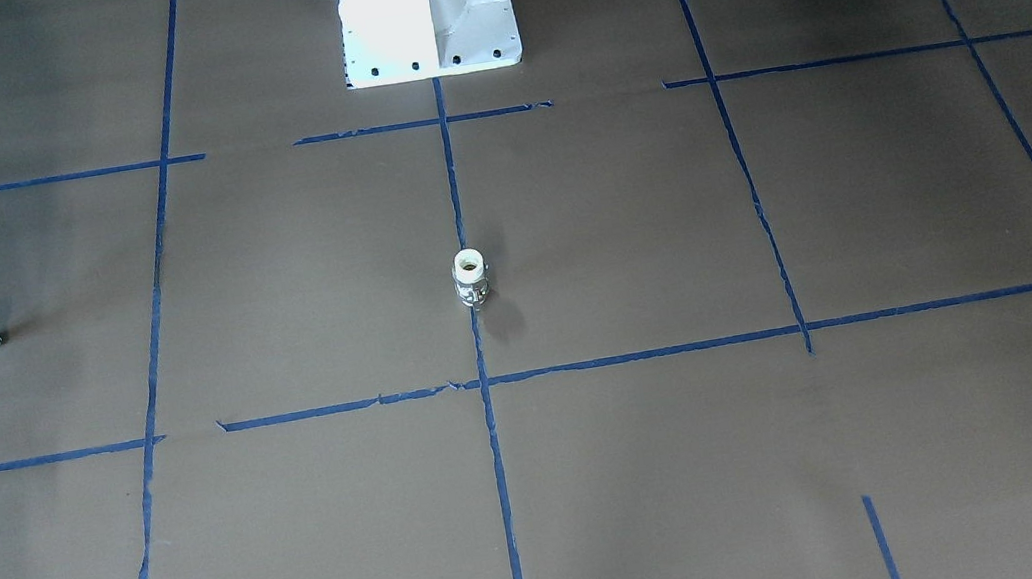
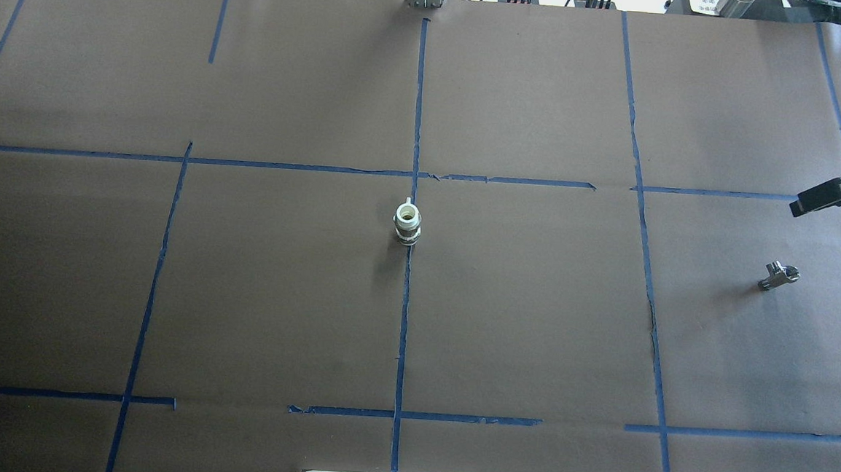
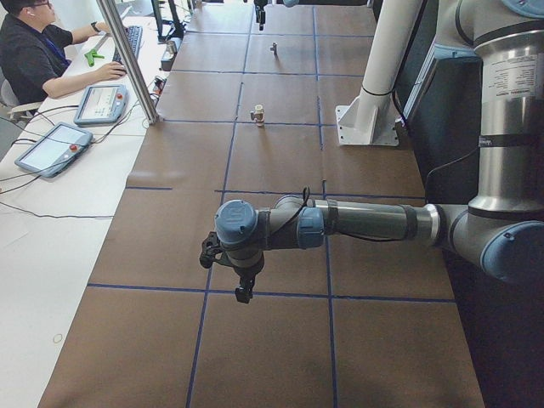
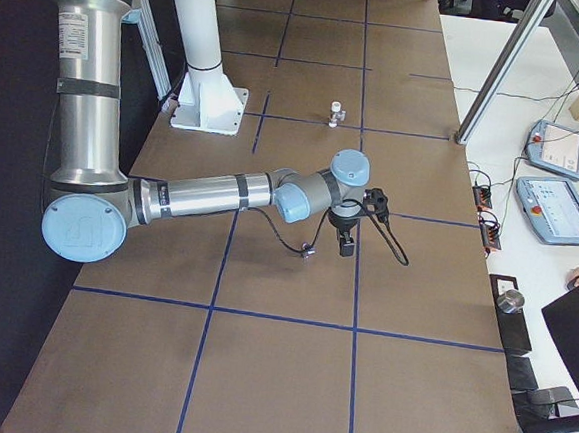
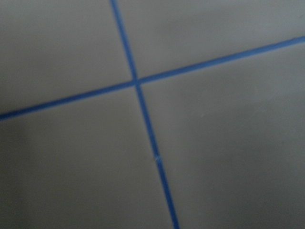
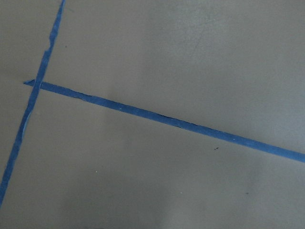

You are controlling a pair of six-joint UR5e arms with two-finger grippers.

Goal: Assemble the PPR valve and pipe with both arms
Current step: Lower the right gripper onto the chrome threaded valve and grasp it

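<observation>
Right hand (image 2: 824, 158) hangs spread and empty; I see the tiny angled chrome pipe (image 2: 779, 275) lying near it, not touching.

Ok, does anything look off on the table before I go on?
Nothing serious. The PPR valve stands upright on the centre line, and the pipe lies alone, far to the robot's right. Only the blue tape is ragged, with gaps.

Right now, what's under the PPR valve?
The PPR valve stands upright on the brown paper, on the blue tape centre line. Its base hides the patch directly beneath; nothing else shows there.
</observation>
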